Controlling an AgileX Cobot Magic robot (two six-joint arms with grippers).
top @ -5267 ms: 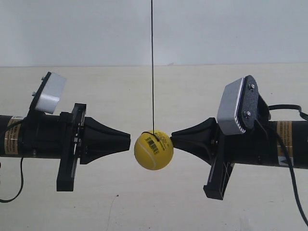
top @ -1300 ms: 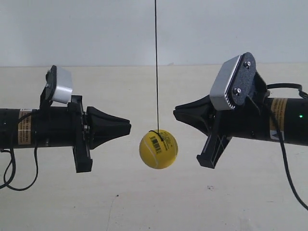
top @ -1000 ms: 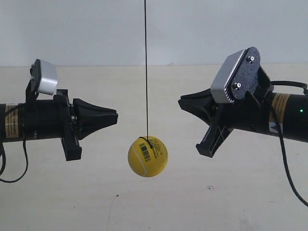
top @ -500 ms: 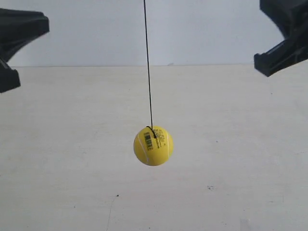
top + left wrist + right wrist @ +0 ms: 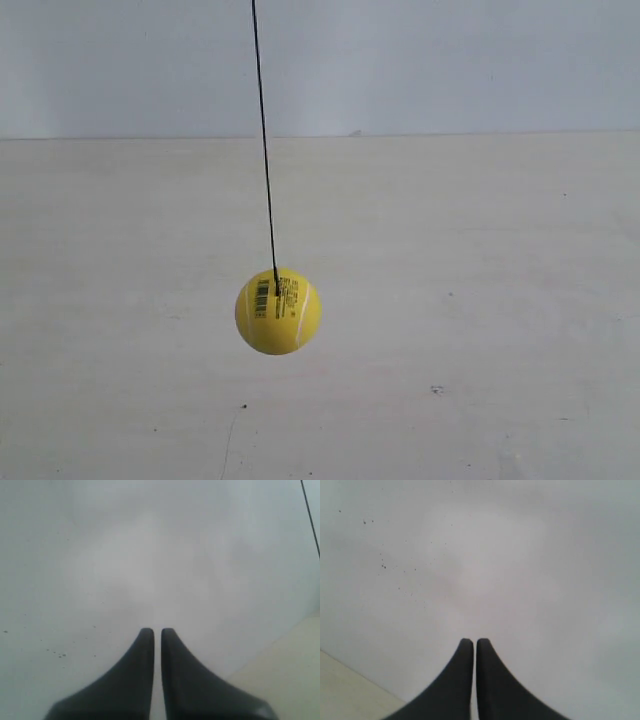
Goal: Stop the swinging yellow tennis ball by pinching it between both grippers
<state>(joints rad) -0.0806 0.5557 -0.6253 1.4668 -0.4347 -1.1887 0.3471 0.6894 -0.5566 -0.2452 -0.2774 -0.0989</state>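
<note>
The yellow tennis ball hangs free on its black string in the exterior view, barcode and white seam facing the camera, left of the view's middle. Neither arm shows in the exterior view. In the left wrist view my left gripper is shut, its two black fingers nearly together with nothing between them, facing a pale wall; a thin stretch of the string crosses one corner. My right gripper is shut too, empty, facing the same kind of pale wall. The ball is in neither wrist view.
A pale tabletop runs behind and below the ball, meeting a light grey wall. A strip of the beige surface shows in the left wrist view and in the right wrist view.
Both arms have drawn back up and outward and left the exterior view. The ball, released, has swung toward the view's left.
</note>
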